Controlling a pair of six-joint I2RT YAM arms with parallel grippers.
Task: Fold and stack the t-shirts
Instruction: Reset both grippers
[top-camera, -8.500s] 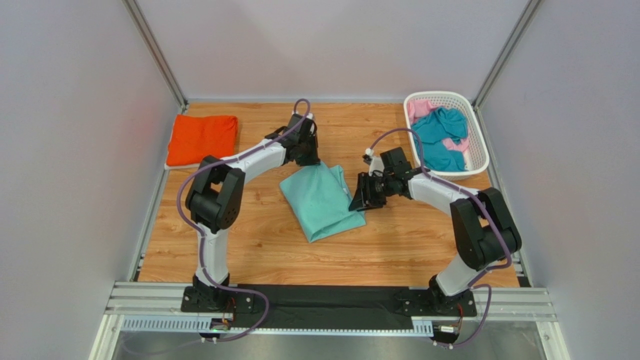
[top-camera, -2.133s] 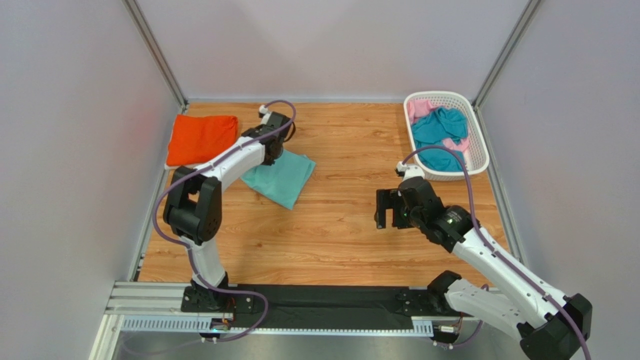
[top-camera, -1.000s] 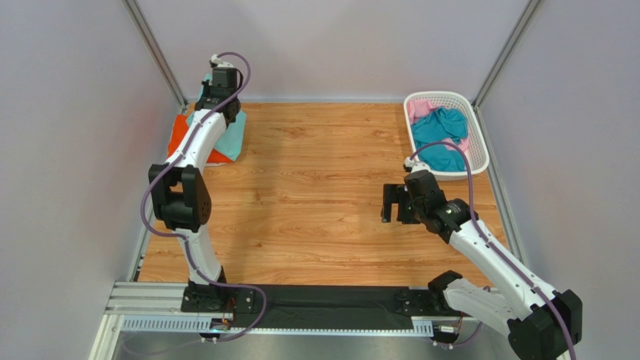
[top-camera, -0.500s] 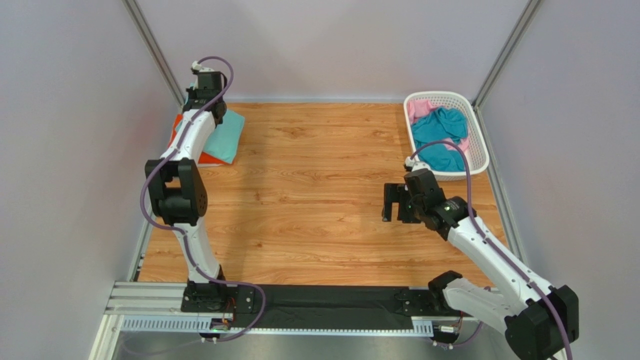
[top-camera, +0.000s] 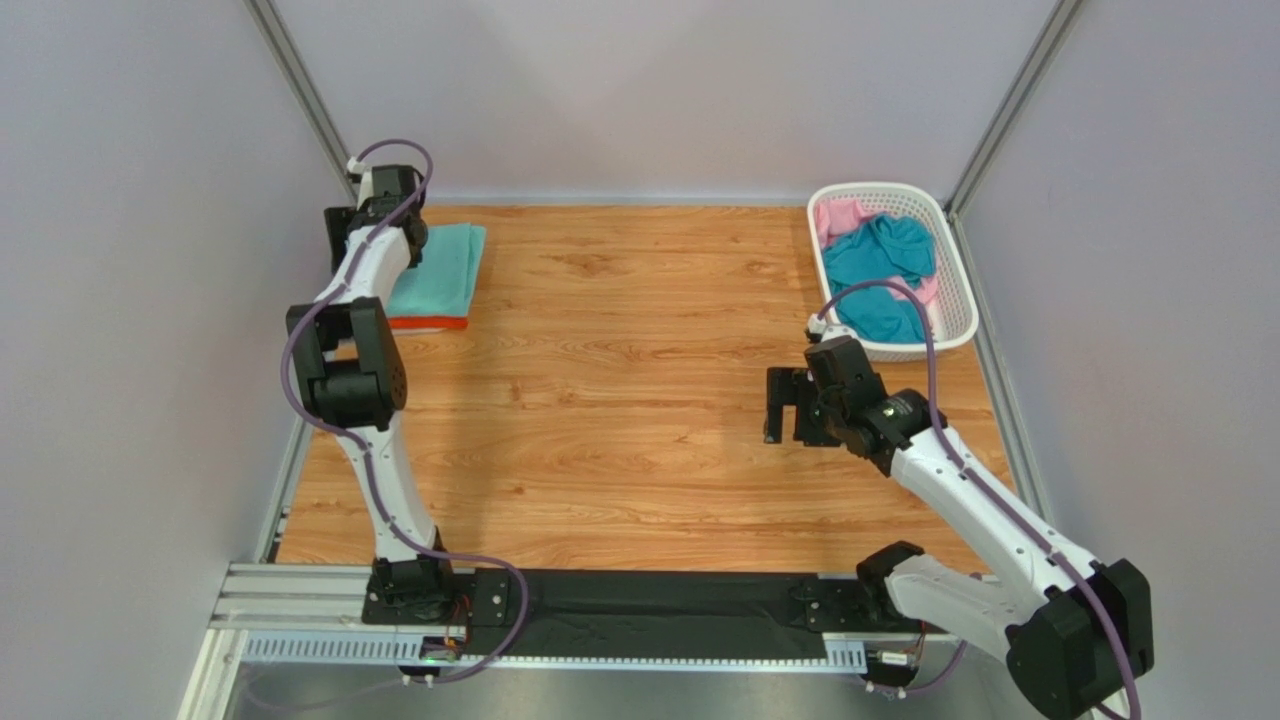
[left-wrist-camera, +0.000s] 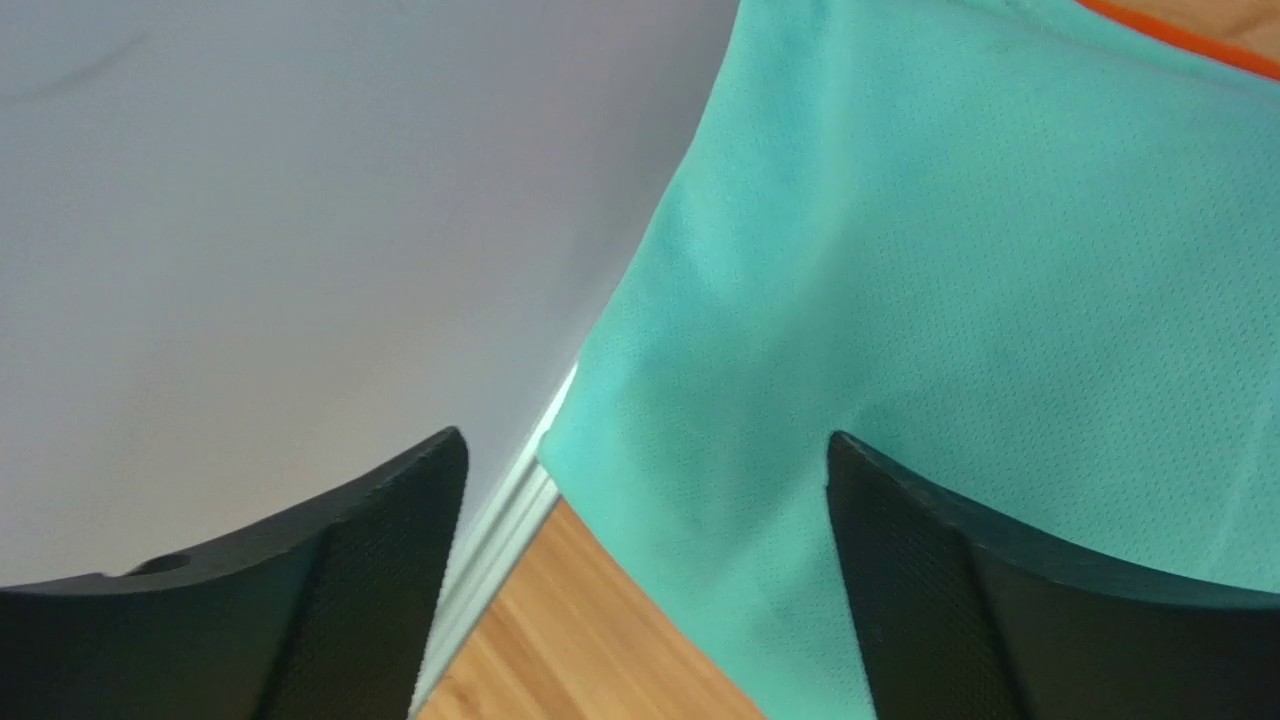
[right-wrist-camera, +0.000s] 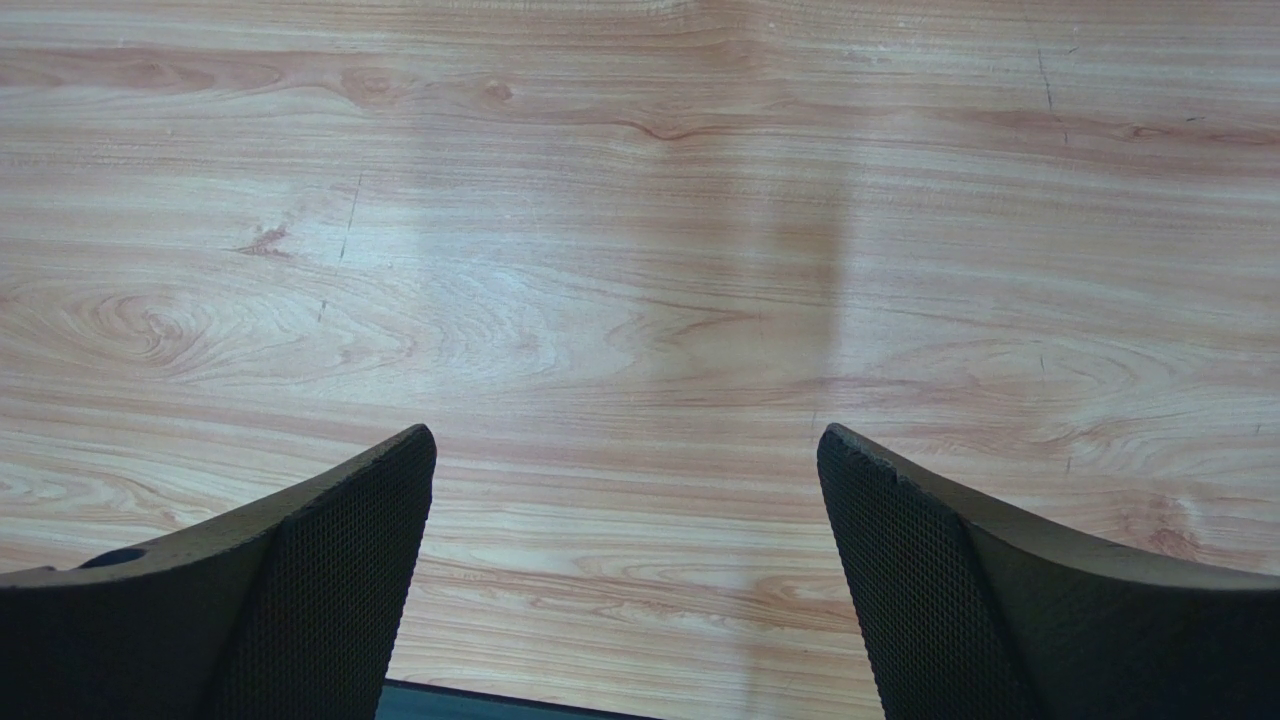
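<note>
mint t-shirt (left-wrist-camera: 962, 270) lies just beneath the spread left gripper (left-wrist-camera: 639, 450)

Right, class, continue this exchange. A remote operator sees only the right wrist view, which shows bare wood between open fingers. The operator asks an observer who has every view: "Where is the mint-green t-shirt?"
Observer: The mint-green t-shirt lies folded on top of the orange t-shirt, at the table's far left corner.
Operator: Is the left arm gripping it?
Observer: No. The left gripper is open, with its fingers wide apart over the shirt's edge, next to the wall.
Operator: What remains unfolded?
Observer: A teal t-shirt and a pink t-shirt lie crumpled in the white basket at the far right corner.
</note>
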